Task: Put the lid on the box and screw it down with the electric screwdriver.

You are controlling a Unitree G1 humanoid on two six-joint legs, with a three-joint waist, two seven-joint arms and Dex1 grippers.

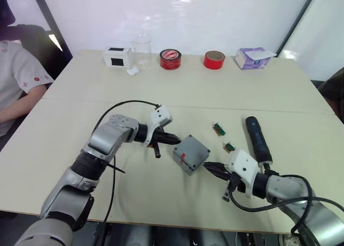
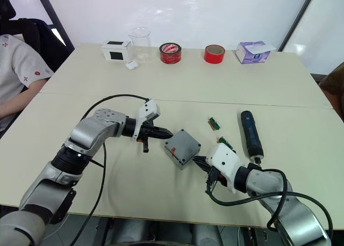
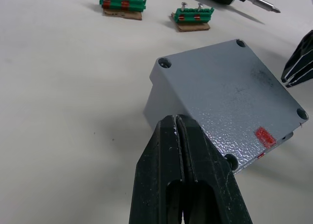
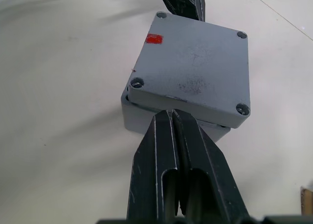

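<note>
The lid (image 4: 195, 77) is sitting slightly askew on the box (image 4: 139, 117), between the closed left claw (image 1: 173, 139) and closed right claw (image 1: 212, 168).

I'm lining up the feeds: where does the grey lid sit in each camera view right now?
Left eye view: lid, mid-table between the left hand and the right hand.
Right eye view: lid, near centre, same spot.
Left wrist view: lid, just past the shut fingers.
Right wrist view: lid, on the box, slightly askew.
Shared landmark: the red spot on the lid.
</note>
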